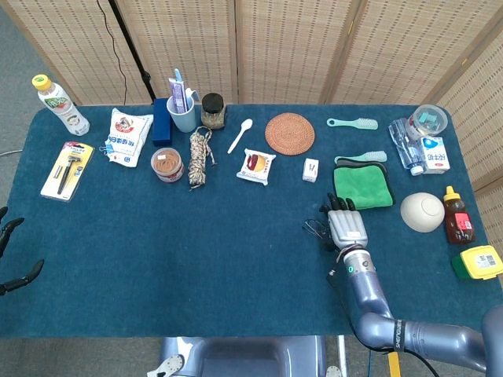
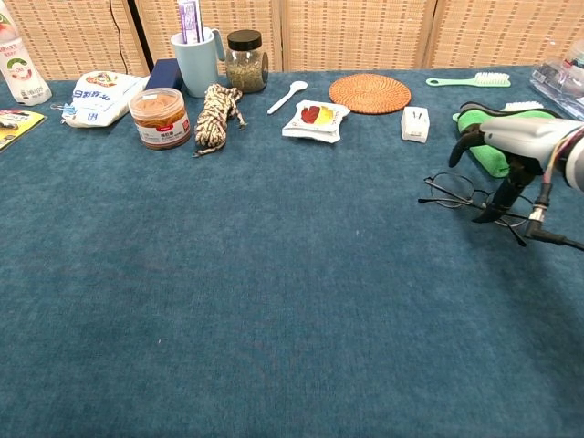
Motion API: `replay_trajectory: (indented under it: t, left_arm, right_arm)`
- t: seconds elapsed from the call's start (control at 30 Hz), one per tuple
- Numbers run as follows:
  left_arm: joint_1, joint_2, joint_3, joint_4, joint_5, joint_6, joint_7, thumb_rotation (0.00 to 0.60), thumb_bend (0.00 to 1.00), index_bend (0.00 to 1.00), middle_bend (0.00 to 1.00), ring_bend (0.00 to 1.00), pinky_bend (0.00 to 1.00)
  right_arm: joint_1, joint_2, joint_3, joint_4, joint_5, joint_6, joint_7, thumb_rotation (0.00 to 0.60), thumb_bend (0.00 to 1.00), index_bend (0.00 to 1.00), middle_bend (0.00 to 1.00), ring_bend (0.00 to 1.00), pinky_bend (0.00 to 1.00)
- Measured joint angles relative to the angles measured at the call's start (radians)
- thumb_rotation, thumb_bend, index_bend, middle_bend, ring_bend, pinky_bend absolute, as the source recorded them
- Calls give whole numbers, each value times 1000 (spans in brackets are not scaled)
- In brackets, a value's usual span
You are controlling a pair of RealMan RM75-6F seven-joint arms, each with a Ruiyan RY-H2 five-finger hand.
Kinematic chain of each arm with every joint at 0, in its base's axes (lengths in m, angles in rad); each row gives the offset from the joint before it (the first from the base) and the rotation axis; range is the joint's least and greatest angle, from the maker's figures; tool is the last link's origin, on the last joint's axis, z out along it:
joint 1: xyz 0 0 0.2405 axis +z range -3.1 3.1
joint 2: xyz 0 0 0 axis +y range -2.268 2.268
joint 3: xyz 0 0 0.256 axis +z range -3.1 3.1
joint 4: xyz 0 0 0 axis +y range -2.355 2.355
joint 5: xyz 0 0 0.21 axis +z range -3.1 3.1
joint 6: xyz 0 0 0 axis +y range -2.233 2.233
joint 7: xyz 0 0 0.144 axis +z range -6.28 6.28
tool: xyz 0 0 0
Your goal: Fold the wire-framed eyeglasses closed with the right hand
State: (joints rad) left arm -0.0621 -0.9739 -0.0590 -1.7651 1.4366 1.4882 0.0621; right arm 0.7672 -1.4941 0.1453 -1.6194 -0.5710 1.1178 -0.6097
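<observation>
A pair of thin wire-framed eyeglasses (image 2: 470, 196) lies on the blue cloth-covered surface (image 2: 274, 301), directly under and just to the left of the robot's right hand (image 2: 507, 160). The lenses poke out past the hand's left edge; one arm of the glasses runs back beneath the hand toward the wrist. In the head view, only a bit of the frame (image 1: 315, 229) shows beside the hand (image 1: 346, 228).

The glasses look very light and easily bent, with slim metal arms on small hinges and lenses that could scratch or smudge. They would likely slide on the cloth if pushed from one side only. A sensible hold is on an arm near its hinge, swinging it gently inward while the front of the frame is steadied, and keeping off the lenses.

The right hand is palm down, fingers curved downward and apart. One dark fingertip (image 2: 489, 214) reaches the frame near the surface and seems to touch it. It does not appear to be grasping the glasses, though the contact is too small to judge firmly.

A green folded cloth (image 2: 488, 146) sits just behind the hand.
</observation>
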Motion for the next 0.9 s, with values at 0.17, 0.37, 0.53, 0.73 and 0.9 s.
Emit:
replay_trajectory:
  t: [0.17, 0.37, 0.53, 0.73, 0.9]
  left_arm:
    - [0, 3, 0, -5, 0, 1, 4, 345, 249, 167, 12, 52, 30]
    - [0, 6, 1, -15, 4, 3, 11, 346, 250, 167, 12, 52, 30]
    - [-3, 6, 2, -25, 8, 1, 17, 347, 249, 167, 12, 52, 31]
    - [-3, 6, 2, -28, 8, 1, 20, 346, 249, 167, 12, 52, 30]
    - [0, 8, 4, -28, 5, 4, 21, 346, 250, 167, 12, 52, 31]
  right_arm:
    - [-15, 15, -1, 17, 5, -17, 20, 600, 216, 244, 0, 0, 0]
    - [-36, 35, 5, 33, 1, -32, 56, 600, 216, 245, 0, 0, 0]
    - [-58, 54, 19, 26, -52, -31, 116, 600, 215, 245, 0, 0, 0]
    - [-71, 61, 40, 19, -95, -22, 153, 600, 216, 245, 0, 0, 0]
    - [-71, 55, 57, 33, -109, -21, 169, 600, 216, 245, 0, 0, 0]
